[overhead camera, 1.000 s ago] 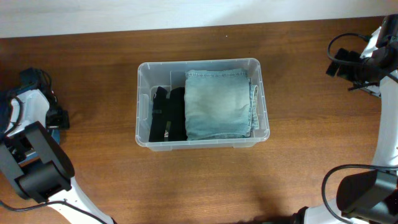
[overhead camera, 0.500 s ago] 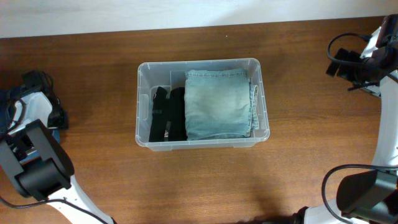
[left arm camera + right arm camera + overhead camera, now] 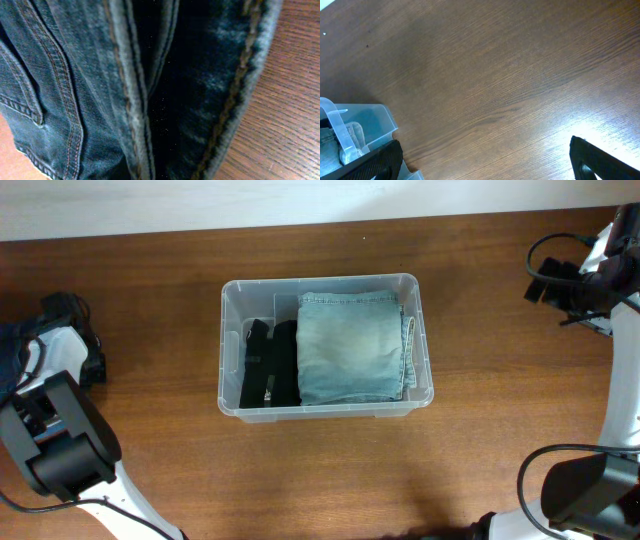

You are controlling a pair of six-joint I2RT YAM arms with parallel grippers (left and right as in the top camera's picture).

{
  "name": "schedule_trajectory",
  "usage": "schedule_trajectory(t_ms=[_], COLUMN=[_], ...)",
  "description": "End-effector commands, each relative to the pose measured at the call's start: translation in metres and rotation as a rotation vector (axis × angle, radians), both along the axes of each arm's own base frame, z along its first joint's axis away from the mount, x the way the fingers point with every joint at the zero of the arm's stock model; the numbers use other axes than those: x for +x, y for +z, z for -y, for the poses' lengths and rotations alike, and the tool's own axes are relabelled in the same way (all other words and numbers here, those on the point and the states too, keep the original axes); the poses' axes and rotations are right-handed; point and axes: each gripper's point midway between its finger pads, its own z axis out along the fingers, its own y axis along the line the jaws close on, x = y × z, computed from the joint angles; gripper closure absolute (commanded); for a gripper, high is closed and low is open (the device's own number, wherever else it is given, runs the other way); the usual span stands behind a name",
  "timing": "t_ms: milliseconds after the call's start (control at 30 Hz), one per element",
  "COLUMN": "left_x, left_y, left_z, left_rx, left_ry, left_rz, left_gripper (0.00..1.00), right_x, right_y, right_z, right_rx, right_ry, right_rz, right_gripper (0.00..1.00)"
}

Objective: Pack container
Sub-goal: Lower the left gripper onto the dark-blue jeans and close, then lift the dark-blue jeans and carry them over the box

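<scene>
Container (image 3: 320, 278) sits mid-surface (image 3: 320, 480), long axis left-right, well right of the left claw (image 3: 50, 330), which hangs over dark jeans (image 3: 100, 90). Whether that claw grips them I cannot tell. Right claw (image 3: 485, 165) is spread, empty.

Pale blue jeans (image 3: 350, 345), black garment (image 3: 270, 365) (clear container (image 3: 228, 292)), brown table (image 3: 300, 470)

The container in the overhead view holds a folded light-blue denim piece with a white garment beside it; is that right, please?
Not quite: the garment beside the folded light-blue denim piece is black, not white. Both do lie inside the container, as the overhead view shows.
</scene>
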Motion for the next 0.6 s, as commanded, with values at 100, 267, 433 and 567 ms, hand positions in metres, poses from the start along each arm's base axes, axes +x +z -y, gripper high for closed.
schedule_trajectory(t_ms=[100,267,433,567], left_x=[-0.002,0.021,0.042,0.050], left_y=[-0.012,0.038,0.087,0.133], left_z=[0.011,0.019,0.039,0.058], left_rx=[-0.034,0.072,0.102,0.113], left_ry=[0.021,0.019,-0.011,0.008], left_rz=[-0.025,0.009,0.097,0.213], left_gripper=[0.99,0.99,0.99,0.99], right_x=[-0.001,-0.001,-0.001,-0.001], right_y=[0.004,0.004,0.004,0.004], right_z=[0.003,0.003,0.003,0.003], right_rx=[-0.014,-0.014,-0.014,-0.014], right_ry=[-0.001,-0.001,-0.001,-0.001], right_rz=[0.007,0.007,0.007,0.007], right_gripper=[0.01,0.02,0.01,0.01])
